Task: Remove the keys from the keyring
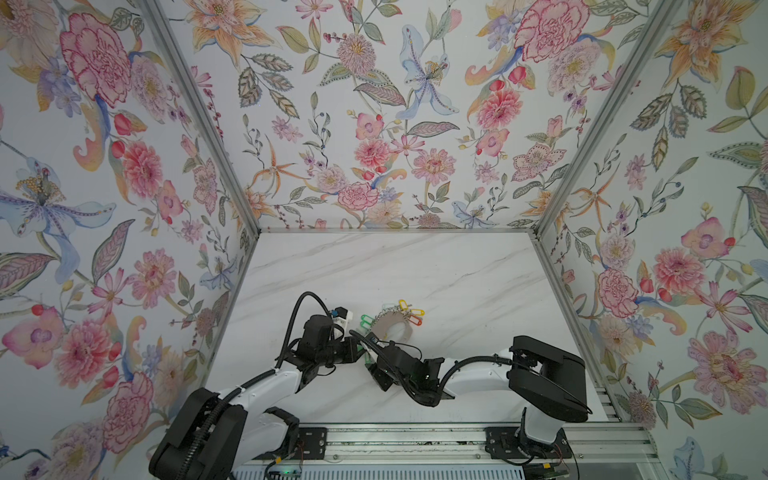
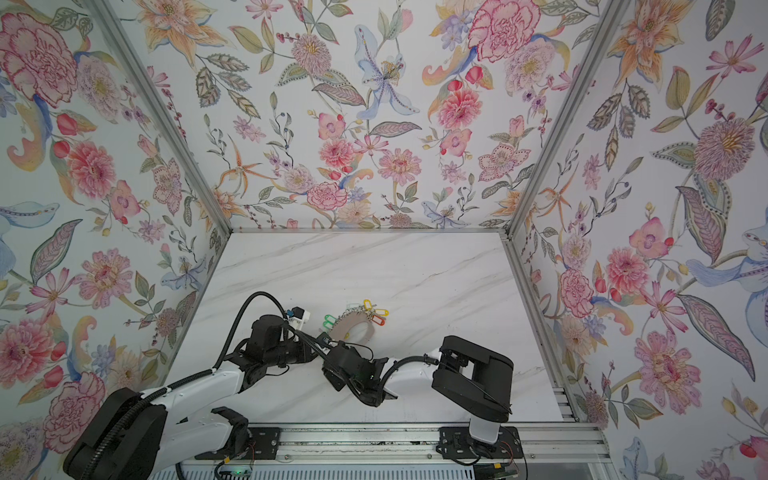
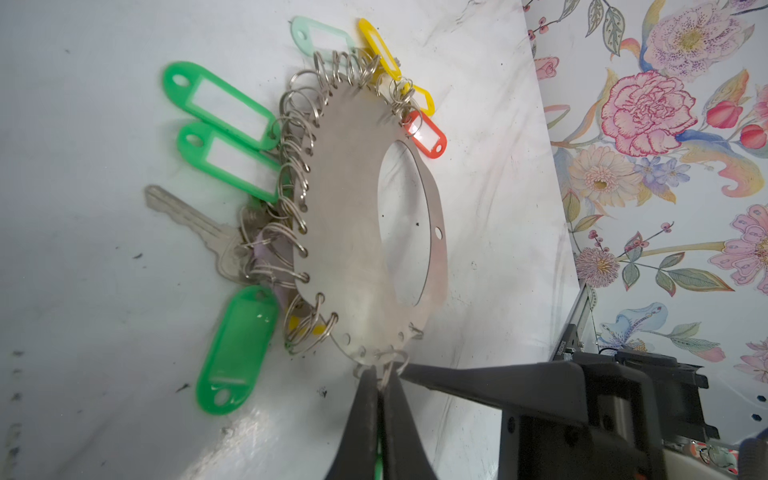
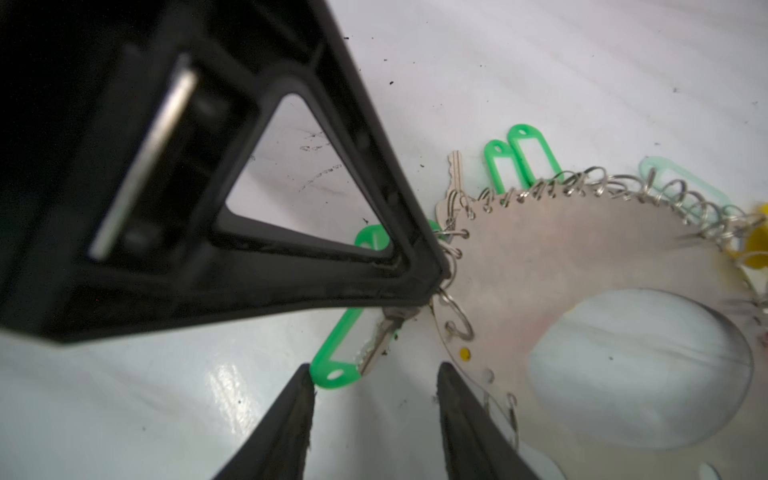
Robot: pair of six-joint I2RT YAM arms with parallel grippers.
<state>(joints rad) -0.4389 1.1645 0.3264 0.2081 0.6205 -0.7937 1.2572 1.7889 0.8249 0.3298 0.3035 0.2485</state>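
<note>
The large flat grey metal keyring (image 3: 353,199) is laid on the white marble tabletop (image 1: 415,270), a small wire ring (image 3: 390,369) at its rim is pinched by the closed left gripper (image 3: 380,375), and the right gripper (image 4: 374,399) is spread beside a green-tagged silvery key (image 4: 377,345).

Yellow tag (image 3: 295,322), mostly hidden, perhaps beneath the keyring (image 3: 353,199)

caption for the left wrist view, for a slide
Left gripper pinching a small wire ring at the keyring rim, coloured tags fanned across the white table.
</note>
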